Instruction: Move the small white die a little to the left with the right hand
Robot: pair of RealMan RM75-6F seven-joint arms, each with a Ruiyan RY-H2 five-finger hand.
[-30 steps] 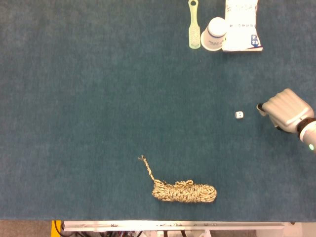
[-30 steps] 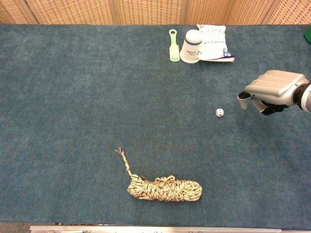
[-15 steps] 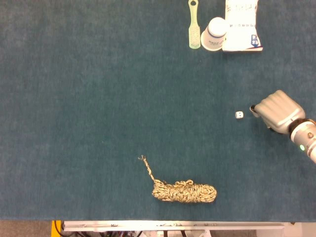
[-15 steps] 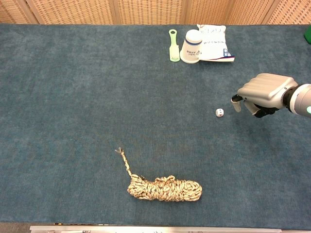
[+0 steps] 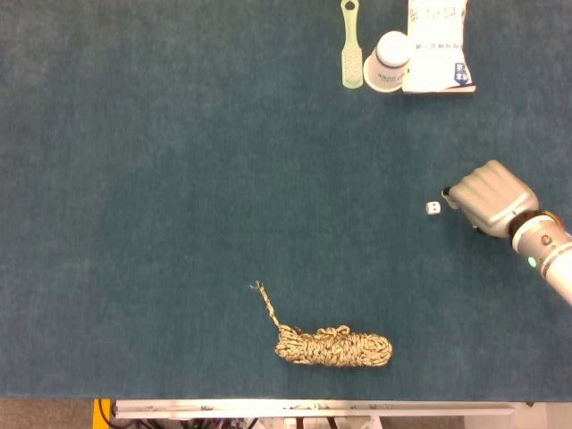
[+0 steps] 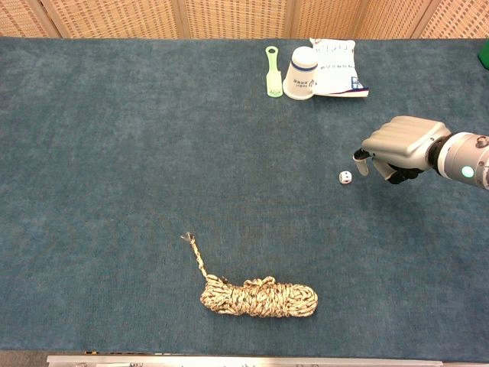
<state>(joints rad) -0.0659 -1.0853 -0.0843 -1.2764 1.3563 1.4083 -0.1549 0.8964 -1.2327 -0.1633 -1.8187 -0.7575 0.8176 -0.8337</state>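
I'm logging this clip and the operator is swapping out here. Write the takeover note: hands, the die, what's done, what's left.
Right hand: just right of the small white die, fingers curled, holding nothing; contact not evident.
Left hand: not in view.
Die: on the blue table cover, apart from the rope bundle and the far-edge items.
Done: approach only.
Left: nudge the die a little left, then withdraw.

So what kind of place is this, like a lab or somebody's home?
Most likely a robot test table in a lab: a blue-green felt tabletop, unrelated props like a rope coil and a small white die, and woven screen panels closing off the back.
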